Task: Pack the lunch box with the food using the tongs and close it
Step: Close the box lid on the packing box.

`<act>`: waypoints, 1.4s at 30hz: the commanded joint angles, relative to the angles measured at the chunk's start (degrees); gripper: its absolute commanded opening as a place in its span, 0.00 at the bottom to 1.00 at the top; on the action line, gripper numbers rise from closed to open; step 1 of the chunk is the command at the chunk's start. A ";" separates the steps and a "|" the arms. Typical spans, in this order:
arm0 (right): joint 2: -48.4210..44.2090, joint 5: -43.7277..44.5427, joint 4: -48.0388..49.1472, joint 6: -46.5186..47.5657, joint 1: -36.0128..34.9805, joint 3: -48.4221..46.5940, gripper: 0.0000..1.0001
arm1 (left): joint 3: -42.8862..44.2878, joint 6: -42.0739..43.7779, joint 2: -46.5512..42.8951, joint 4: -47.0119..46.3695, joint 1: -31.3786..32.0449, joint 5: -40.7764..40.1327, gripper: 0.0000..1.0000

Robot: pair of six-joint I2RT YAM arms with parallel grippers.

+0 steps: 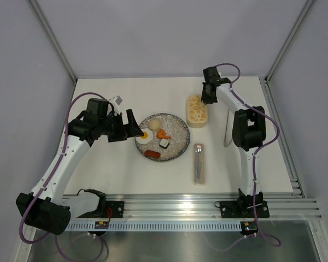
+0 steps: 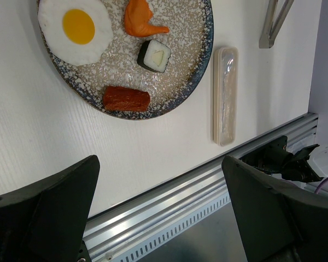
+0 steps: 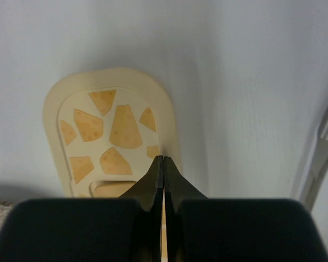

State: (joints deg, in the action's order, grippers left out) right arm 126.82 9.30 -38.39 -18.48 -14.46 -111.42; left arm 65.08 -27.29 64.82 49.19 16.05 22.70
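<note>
Over at the left gripper (image 1: 134,124): spread wide apart, gripping nothing, hovering just off the rim of the plate (image 1: 177,126). Right beside those open fingers (image 2: 49,207), the fried egg (image 1: 144,136). Farther across the plate from them, the orange piece (image 1: 163,133), the sushi roll (image 1: 164,143) and the sausage (image 1: 152,154), each lying apart from the others. Beyond the plate, well away from that hand, the clear cutlery case (image 1: 199,162), flat on the table (image 1: 115,174). Now to the right gripper (image 1: 208,97): pinched fully together, nothing between the fingers, tips poised over the right-hand edge of the lunch box (image 1: 197,111), cheese-patterned lid (image 3: 112,131) sitting on top. Touching the lid or just above it? Cannot tell. Off to that hand's right, near but apart, the tongs (image 2: 268,33), lying untouched on the table.
</note>
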 commanded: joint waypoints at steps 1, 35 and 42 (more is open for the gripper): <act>4.48 -2.27 -1.42 -0.42 -0.83 -1.09 0.00 | -0.13 -0.13 -0.31 -2.52 -0.32 0.86 0.98; 5.28 -2.89 -4.85 2.22 -5.76 -2.67 0.00 | -1.09 -0.22 -1.10 -2.87 -0.23 1.12 0.98; -2.72 -2.53 -2.83 2.40 -5.93 -2.49 0.00 | -0.74 -0.31 -0.83 -3.05 -0.32 1.29 0.98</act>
State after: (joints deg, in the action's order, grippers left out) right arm 129.93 6.13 -40.10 -17.17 -20.25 -113.12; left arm 64.10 -27.46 64.86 48.34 16.05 22.72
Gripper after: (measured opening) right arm 0.007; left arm 0.987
